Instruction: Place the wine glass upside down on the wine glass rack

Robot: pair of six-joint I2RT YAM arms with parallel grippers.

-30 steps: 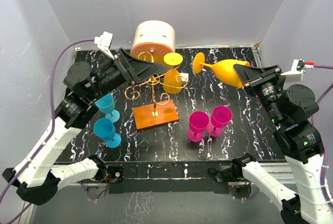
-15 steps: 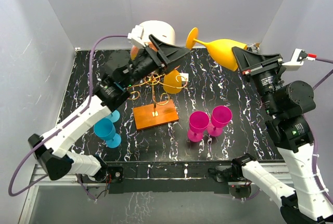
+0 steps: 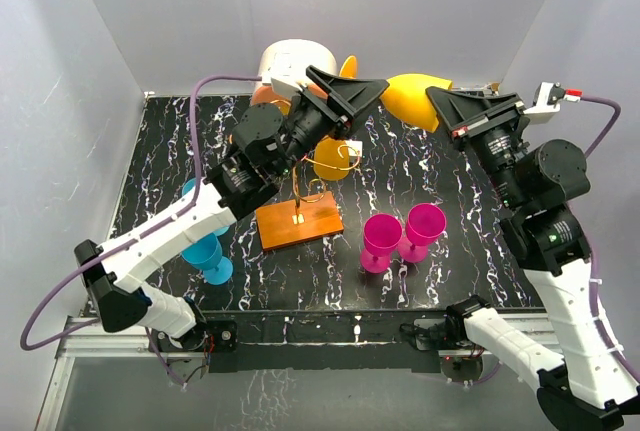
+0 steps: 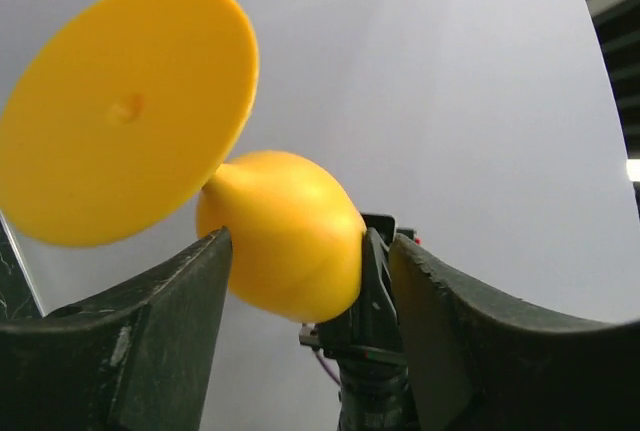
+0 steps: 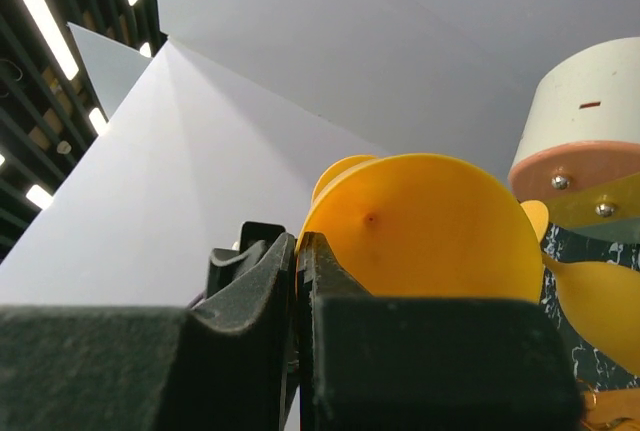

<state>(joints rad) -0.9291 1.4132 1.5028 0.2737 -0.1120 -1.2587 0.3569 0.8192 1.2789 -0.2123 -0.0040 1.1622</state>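
Observation:
My right gripper [image 3: 438, 99] is shut on the rim of a yellow wine glass [image 3: 410, 91] and holds it on its side, high above the back of the table, foot pointing left. In the right wrist view the fingers [image 5: 270, 271] pinch the rim [image 5: 420, 231]. My left gripper [image 3: 362, 101] is open, raised beside the glass's stem end. In the left wrist view the bowl [image 4: 280, 241] shows between its spread fingers, with the foot [image 4: 125, 111] above. The gold wire rack [image 3: 300, 166] stands on its orange base [image 3: 298, 223] below. Another yellow glass [image 3: 330, 159] hangs on it.
A cream-and-orange cylinder [image 3: 295, 56] stands at the back, also in the right wrist view [image 5: 590, 131]. Two pink glasses [image 3: 382, 239] [image 3: 425, 223] stand right of the rack. Two blue glasses [image 3: 205, 251] stand at the left, one partly under the left arm.
The left arm swung right and back from above the rack to the held glass. The right gripper lifted the yellow glass higher and farther back.

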